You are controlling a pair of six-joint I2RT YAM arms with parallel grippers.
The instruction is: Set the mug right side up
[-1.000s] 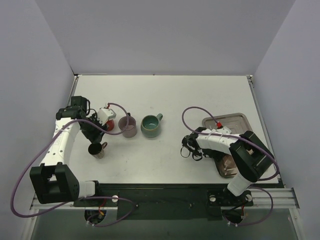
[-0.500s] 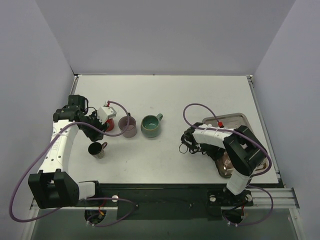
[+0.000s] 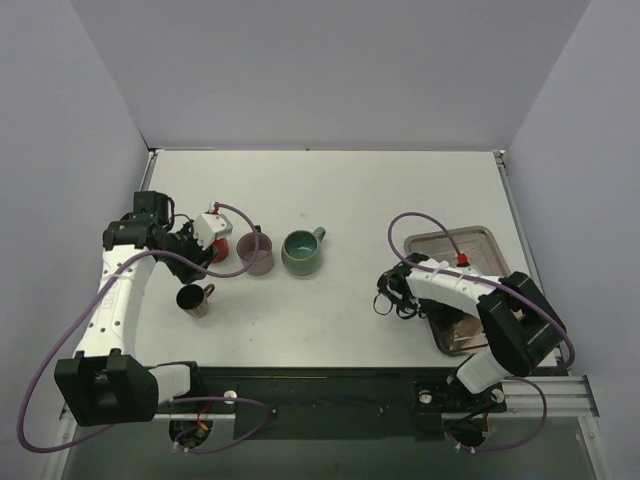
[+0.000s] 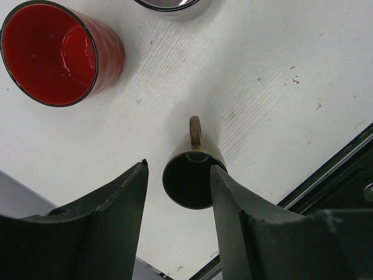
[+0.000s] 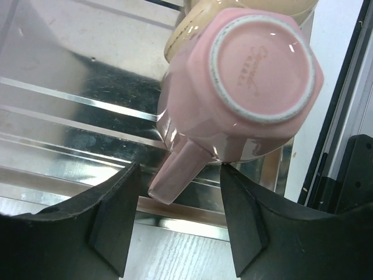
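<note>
Right jaws wide, inverted mug [image 5: 245, 87] ahead

The counter [image 3: 340, 190] bears three mugs, a purple mug [image 3: 256, 252], a green mug [image 3: 301, 250] and a brown mug [image 3: 193, 298], plus one red cup [image 4: 52, 52]. One tray [image 3: 450, 243] holds two more: a pink mug [image 5: 250, 87] and a cream mug [image 5: 192, 26].

Cream mug [image 5: 187, 26] half hidden behind pink mug [image 5: 245, 87]

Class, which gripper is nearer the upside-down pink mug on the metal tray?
Right. The right gripper hovers over the pink mug in the tray; the left gripper is across the table, above a dark mug.
</note>
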